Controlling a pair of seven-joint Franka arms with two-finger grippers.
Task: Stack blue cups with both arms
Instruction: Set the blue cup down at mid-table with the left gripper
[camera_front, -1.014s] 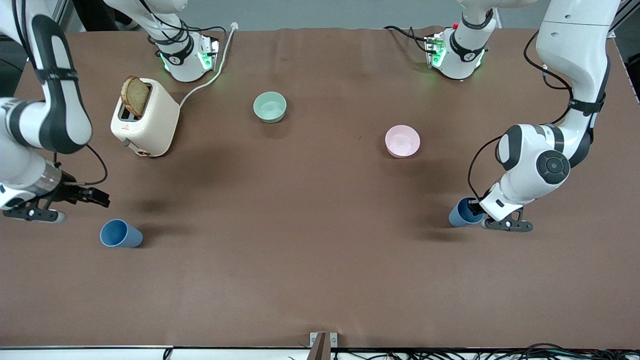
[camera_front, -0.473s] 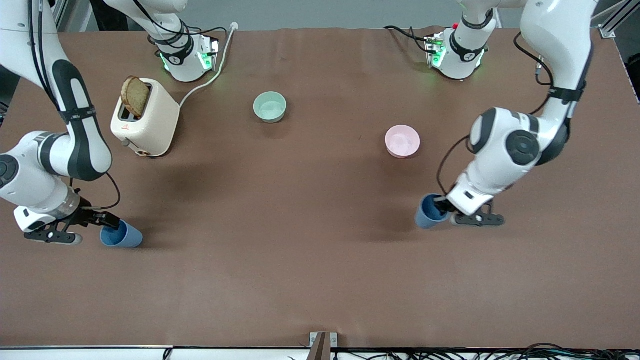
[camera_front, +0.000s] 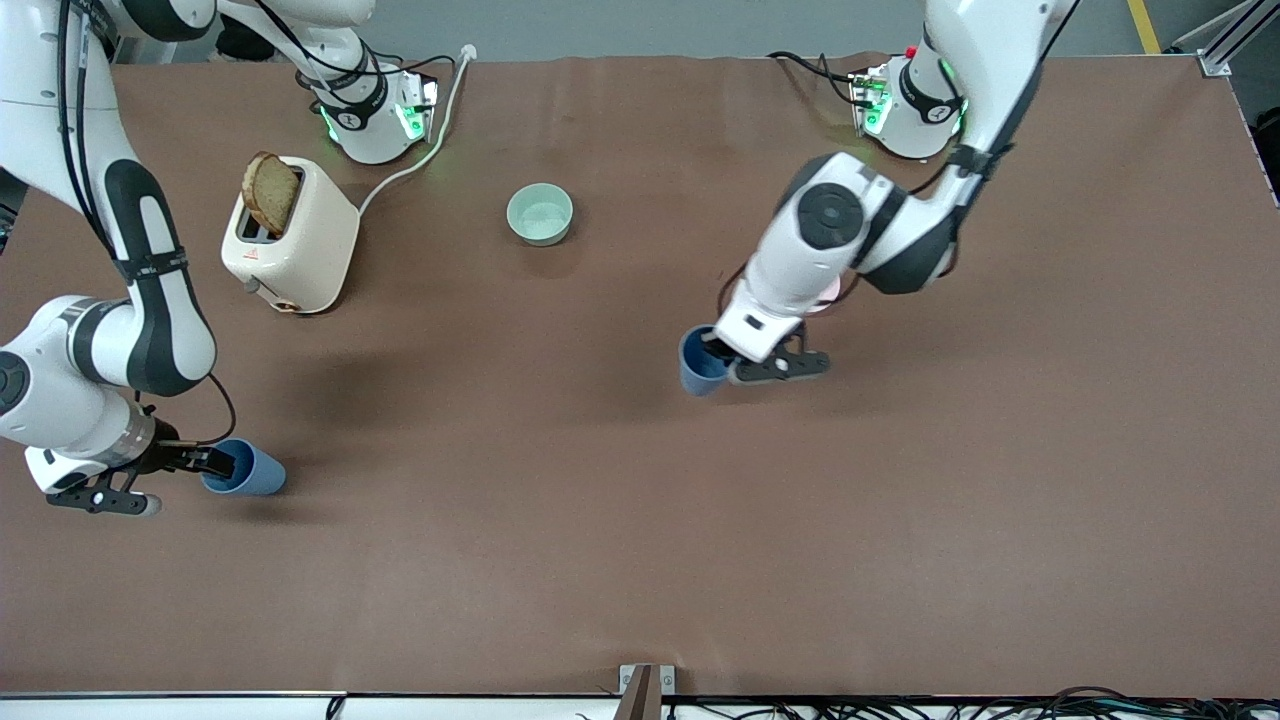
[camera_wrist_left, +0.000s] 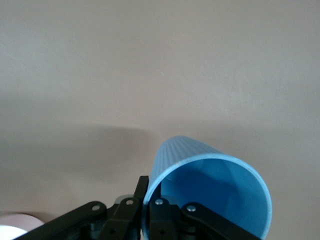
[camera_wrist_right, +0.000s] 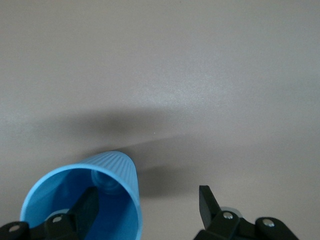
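Note:
One blue cup (camera_front: 697, 365) hangs from my left gripper (camera_front: 712, 352) over the middle of the table, beside the pink bowl. In the left wrist view the left gripper (camera_wrist_left: 150, 192) is shut on the rim of this cup (camera_wrist_left: 210, 185), one finger inside and one outside. The second blue cup (camera_front: 248, 470) stands near the right arm's end of the table. My right gripper (camera_front: 215, 462) is at its rim. In the right wrist view the right gripper (camera_wrist_right: 147, 197) is open, with one finger inside that cup (camera_wrist_right: 85, 200) and the other outside, well clear of the wall.
A pale green bowl (camera_front: 540, 213) stands toward the robots' side of the table. A cream toaster (camera_front: 290, 240) with a bread slice (camera_front: 270, 192) stands near the right arm's base. The pink bowl (camera_wrist_left: 12, 232) is mostly hidden under the left arm.
My left gripper has carried its blue cup from the left arm's end toward the table's middle. My right gripper has come down to the other cup and put one finger inside it.

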